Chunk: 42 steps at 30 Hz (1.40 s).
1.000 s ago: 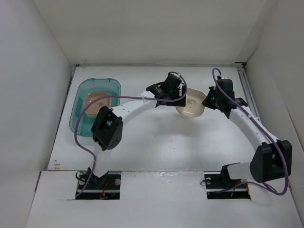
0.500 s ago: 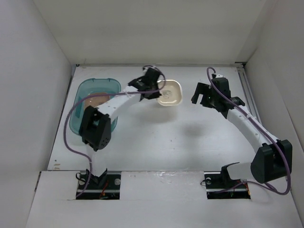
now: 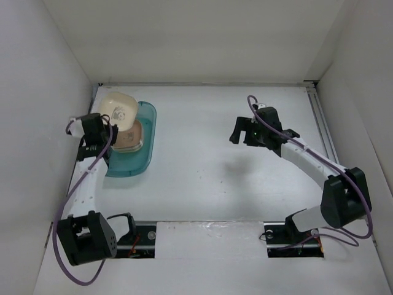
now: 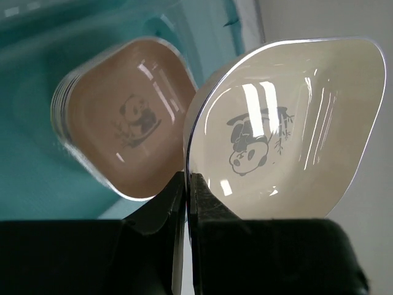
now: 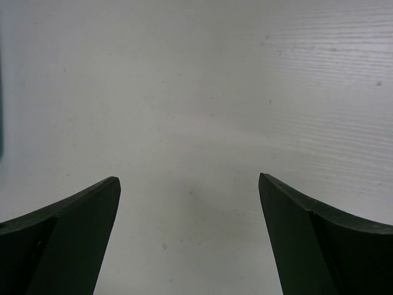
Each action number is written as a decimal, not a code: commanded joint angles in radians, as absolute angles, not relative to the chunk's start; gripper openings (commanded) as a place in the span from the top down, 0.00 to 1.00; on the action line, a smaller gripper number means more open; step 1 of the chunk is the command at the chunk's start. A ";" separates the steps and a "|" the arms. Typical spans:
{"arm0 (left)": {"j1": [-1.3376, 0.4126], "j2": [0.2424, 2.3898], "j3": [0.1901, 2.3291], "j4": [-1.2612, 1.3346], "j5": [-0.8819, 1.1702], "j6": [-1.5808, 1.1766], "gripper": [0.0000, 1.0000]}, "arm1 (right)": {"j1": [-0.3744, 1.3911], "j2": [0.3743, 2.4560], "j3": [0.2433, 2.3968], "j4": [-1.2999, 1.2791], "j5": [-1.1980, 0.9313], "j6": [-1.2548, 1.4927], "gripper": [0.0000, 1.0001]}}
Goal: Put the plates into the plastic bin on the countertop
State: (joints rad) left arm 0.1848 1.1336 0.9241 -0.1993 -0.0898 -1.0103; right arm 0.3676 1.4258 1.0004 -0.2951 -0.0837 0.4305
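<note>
A cream plate (image 3: 118, 109) with a panda motif hangs tilted over the far end of the teal plastic bin (image 3: 134, 163). My left gripper (image 3: 104, 123) is shut on its rim. In the left wrist view the fingers pinch the cream plate (image 4: 288, 123) at its lower left edge, at my left gripper (image 4: 187, 178). A stack of plates with a brown plate (image 4: 123, 117) on top lies in the bin (image 4: 37, 184) below. The brown plate (image 3: 130, 138) shows in the top view too. My right gripper (image 3: 242, 132) stands open over the bare countertop (image 5: 196, 92), nothing between its fingers (image 5: 73, 215).
White walls close in the countertop (image 3: 202, 178) on the left, back and right. The bin sits against the left wall. A strip of teal shows at the left edge of the right wrist view.
The cream plate passed from my right gripper to my left, which shut on it and swung it left to over the bin. My right gripper opened and drew back leftward.
</note>
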 commanded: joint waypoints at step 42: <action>0.124 0.829 1.089 -0.471 0.089 -0.588 0.01 | 0.662 0.988 1.308 -0.722 0.435 0.319 0.00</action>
State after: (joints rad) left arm 0.1253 0.9020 1.0622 -0.3367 0.0483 -0.8604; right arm 0.6235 1.0561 1.2480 -0.5888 0.2512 0.3607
